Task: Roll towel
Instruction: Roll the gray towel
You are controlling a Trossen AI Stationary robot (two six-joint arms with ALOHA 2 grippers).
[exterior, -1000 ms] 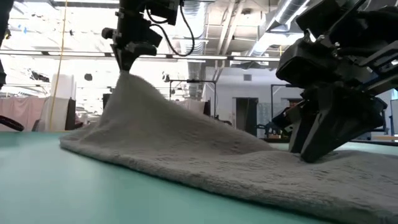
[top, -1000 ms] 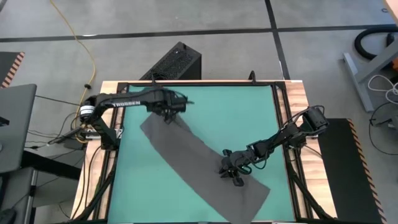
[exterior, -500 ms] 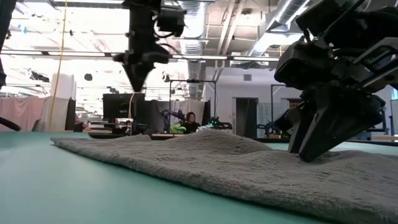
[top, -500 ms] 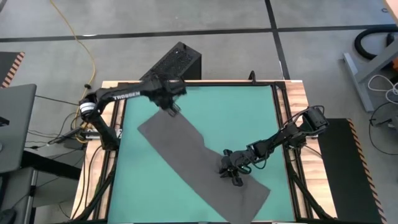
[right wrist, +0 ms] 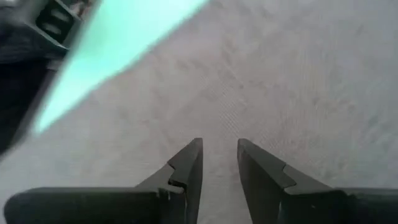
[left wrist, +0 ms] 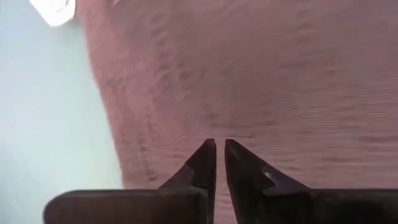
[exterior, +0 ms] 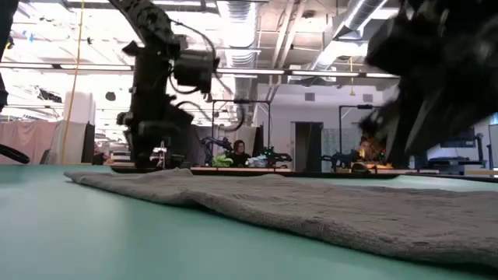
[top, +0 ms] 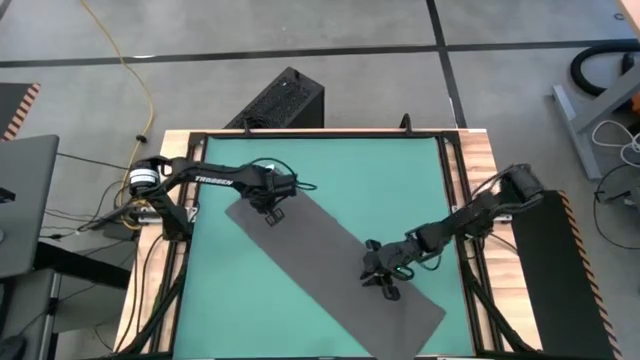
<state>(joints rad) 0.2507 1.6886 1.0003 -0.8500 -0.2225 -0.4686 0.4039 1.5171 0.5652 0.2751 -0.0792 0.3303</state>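
Note:
The dark grey towel (top: 335, 265) lies flat on the green mat (top: 380, 170), running slantwise from the far left to the near right. My left gripper (top: 272, 212) points down at the towel's far left end (left wrist: 249, 74), its fingers shut to a narrow slit (left wrist: 217, 148). It also shows in the low view (exterior: 156, 159). My right gripper (top: 385, 288) hangs over the towel's near right half (right wrist: 249, 74), fingers a little apart (right wrist: 221, 146). In the low view it is blurred and above the cloth (exterior: 436, 78). My left gripper stands with its shut fingertips (left wrist: 205, 155) at the towel's far left end (left wrist: 186, 124), coming from above and pointing down. I cannot tell whether they touch the cloth, which lies flat there.
A black box (top: 285, 100) stands beyond the table's far edge. Wooden strips and cables run along the left (top: 165, 250) and right (top: 470, 250) sides of the mat. Bare mat lies at the far right and near left of the towel.
My left gripper has let go of the towel's far left end, which it held lifted. That end has fallen flat and the towel now lies straight. The gripper then came down over that end. My right gripper has risen off the cloth and gone slightly toward the near right.

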